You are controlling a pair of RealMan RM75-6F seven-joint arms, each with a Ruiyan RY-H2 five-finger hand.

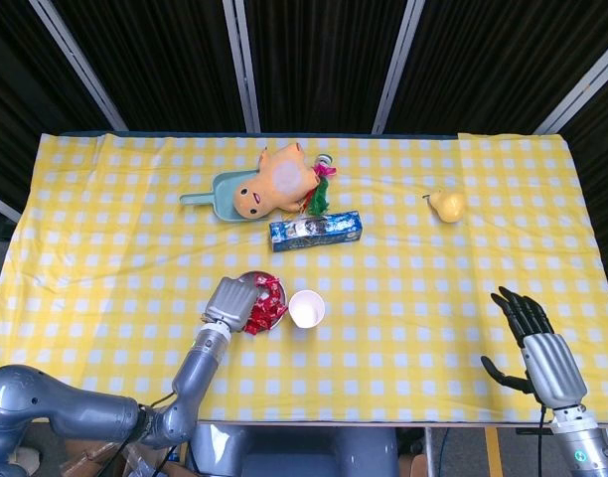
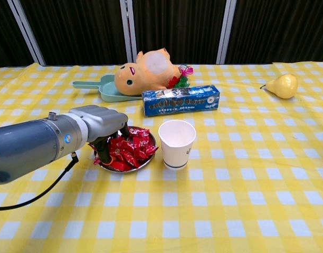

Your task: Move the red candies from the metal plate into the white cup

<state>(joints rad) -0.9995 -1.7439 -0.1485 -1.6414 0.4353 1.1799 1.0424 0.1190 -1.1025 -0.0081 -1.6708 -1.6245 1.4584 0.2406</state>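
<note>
The metal plate (image 2: 136,168) sits left of centre, heaped with red candies (image 2: 133,149). The white cup (image 2: 177,142) stands upright and looks empty just right of the plate. My left hand (image 2: 105,130) is over the plate's left side, its dark fingers dug down into the candy pile; whether they grip a candy is hidden. In the head view the left hand (image 1: 232,300) covers the left part of the plate (image 1: 252,276), with candies (image 1: 268,306) and cup (image 1: 306,309) to its right. My right hand (image 1: 535,344) hovers open near the table's front right edge, holding nothing.
Behind the plate lie a blue box (image 2: 180,99), an orange plush toy (image 2: 146,71) on a teal scoop (image 2: 96,85), and a green-and-pink item (image 2: 181,77). A yellow pear (image 2: 281,85) rests at the far right. Yellow checked cloth covers the table.
</note>
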